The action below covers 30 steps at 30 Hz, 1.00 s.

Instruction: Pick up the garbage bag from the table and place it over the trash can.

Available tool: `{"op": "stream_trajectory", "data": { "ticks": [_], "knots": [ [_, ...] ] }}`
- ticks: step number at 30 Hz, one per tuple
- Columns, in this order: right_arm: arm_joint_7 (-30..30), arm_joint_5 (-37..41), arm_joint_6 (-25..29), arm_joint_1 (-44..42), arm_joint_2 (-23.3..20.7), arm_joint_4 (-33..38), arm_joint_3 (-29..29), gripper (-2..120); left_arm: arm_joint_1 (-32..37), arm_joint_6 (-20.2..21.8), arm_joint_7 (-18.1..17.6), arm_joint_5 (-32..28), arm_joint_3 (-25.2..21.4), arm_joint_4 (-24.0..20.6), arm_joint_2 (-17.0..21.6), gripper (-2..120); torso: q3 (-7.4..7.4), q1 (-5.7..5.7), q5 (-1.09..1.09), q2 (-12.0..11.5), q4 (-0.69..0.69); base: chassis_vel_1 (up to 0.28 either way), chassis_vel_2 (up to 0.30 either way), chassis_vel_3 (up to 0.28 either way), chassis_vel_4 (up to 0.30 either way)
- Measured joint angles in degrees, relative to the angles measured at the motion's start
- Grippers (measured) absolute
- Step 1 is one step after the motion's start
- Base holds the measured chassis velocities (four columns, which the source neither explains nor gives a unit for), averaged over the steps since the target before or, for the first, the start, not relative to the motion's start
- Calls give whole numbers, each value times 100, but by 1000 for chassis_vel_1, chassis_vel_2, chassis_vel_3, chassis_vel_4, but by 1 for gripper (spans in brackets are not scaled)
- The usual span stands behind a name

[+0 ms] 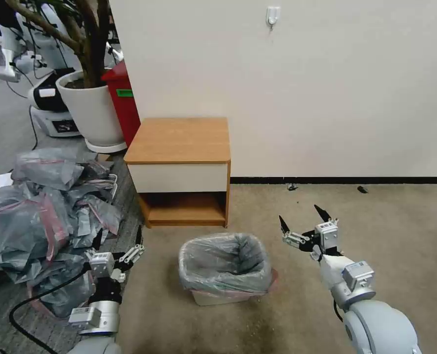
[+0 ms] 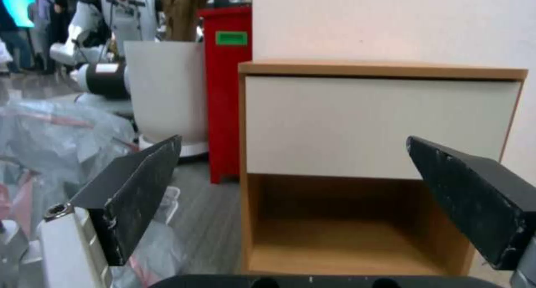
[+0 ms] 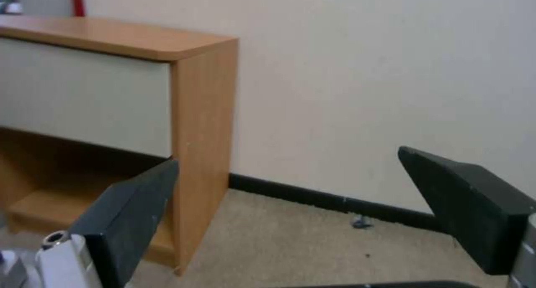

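The grey translucent garbage bag [image 1: 228, 260] with its pink band lines the cream trash can [image 1: 213, 296], its rim folded over the can's edge. The can stands on the carpet in front of the table [image 1: 179, 140], whose wooden top is bare. My left gripper [image 1: 117, 238] hovers open to the left of the can, holding nothing. To the can's right, my right gripper [image 1: 302, 217] is open and empty too. In the left wrist view the left gripper [image 2: 294, 141] faces the table's white drawer front [image 2: 380, 120]. In the right wrist view the right gripper [image 3: 289, 158] faces the table's corner [image 3: 201, 112] and the wall.
A big heap of grey-and-pink bags [image 1: 36, 211] lies on the floor at the left. Behind it stand a large white plant pot [image 1: 93, 108] and a red box [image 1: 125, 103]. A white wall backs the table. Open carpet [image 1: 400, 221] lies to the right.
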Motion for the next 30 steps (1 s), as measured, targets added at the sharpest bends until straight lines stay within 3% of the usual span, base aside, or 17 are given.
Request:
{"op": "stream_trajectory", "data": {
  "ticks": [7, 30],
  "knots": [
    [534, 203, 313, -66, 114, -83, -157, 100, -4, 4, -107, -95, 94, 65, 6, 100, 0, 0, 0, 0, 0, 0, 0, 0, 0],
    [570, 256, 410, -82, 113, -122, -155, 100, -20, -15, -127, -127, 101, 95, 18, 100, 0, 0, 0, 0, 0, 0, 0, 0, 0]
  ]
}}
